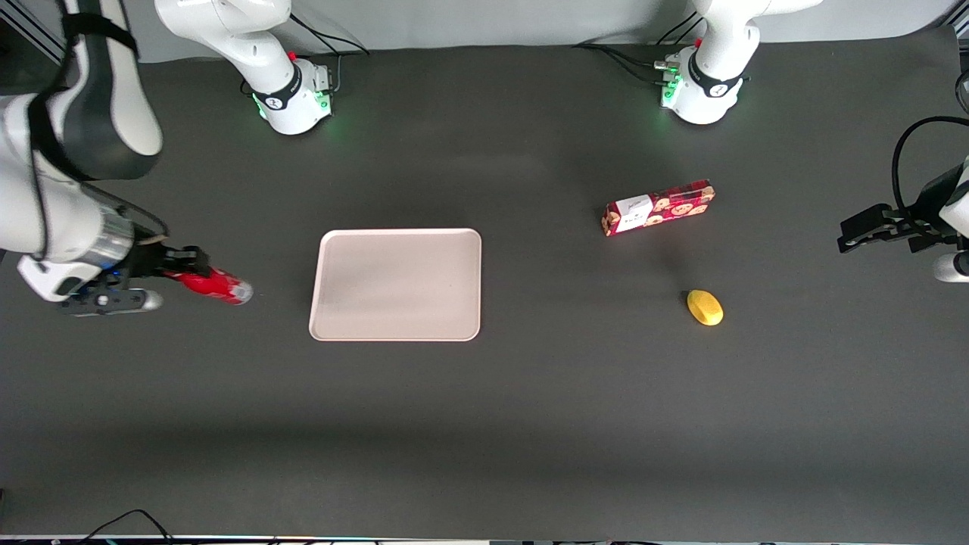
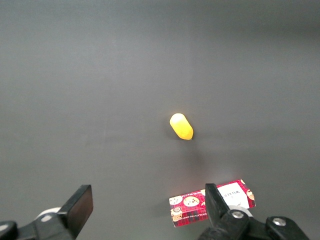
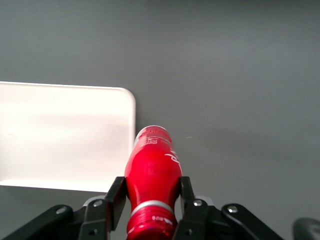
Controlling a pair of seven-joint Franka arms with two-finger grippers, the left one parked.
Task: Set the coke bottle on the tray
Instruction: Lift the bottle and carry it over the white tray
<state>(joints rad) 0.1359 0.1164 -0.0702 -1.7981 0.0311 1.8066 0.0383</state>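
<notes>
The coke bottle [image 1: 216,286] is a small red bottle held in the air, its base pointing toward the tray. My right gripper [image 1: 184,266] is shut on it near the neck, toward the working arm's end of the table, a short gap from the tray. In the right wrist view both fingers [image 3: 116,196] press the bottle [image 3: 152,160] at its shoulder, gripper [image 3: 150,189] around it, the red cap nearest the camera. The tray [image 1: 396,284] is large, flat, pale beige-pink and bare; one rounded corner of it [image 3: 60,135] shows beside the bottle's base. The bottle does not touch the table.
A red snack box with cookie pictures [image 1: 657,207] lies toward the parked arm's end of the table, also in the left wrist view [image 2: 192,209]. A yellow lemon-like object [image 1: 705,307] lies nearer the front camera than the box, also in the left wrist view [image 2: 181,126].
</notes>
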